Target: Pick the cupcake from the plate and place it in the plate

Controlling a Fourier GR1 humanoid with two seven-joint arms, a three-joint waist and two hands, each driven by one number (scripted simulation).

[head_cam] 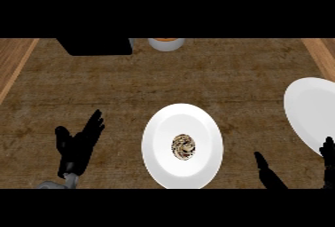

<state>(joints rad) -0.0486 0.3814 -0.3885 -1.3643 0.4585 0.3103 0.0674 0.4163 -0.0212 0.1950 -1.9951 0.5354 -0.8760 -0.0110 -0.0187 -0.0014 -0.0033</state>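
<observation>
A small brown-and-cream cupcake [185,146] sits in the middle of a white plate [182,119] at the counter's centre front. A second white plate [312,111] lies at the right edge, partly cut off, with nothing on it. My left hand [78,144] rests open at the lower left, fingers up, well left of the cupcake's plate. My right hand [270,173] shows at the lower right, between the two plates, with thumb and a finger [326,153] straight and spread wide; it holds nothing, and the finger overlaps the right plate's lower rim.
A black box-like object [95,46] stands at the back left. Beside it at the back centre is a pale cup or bowl [166,44] with an orange top. Light wooden strips run along the brown counter's left and right sides.
</observation>
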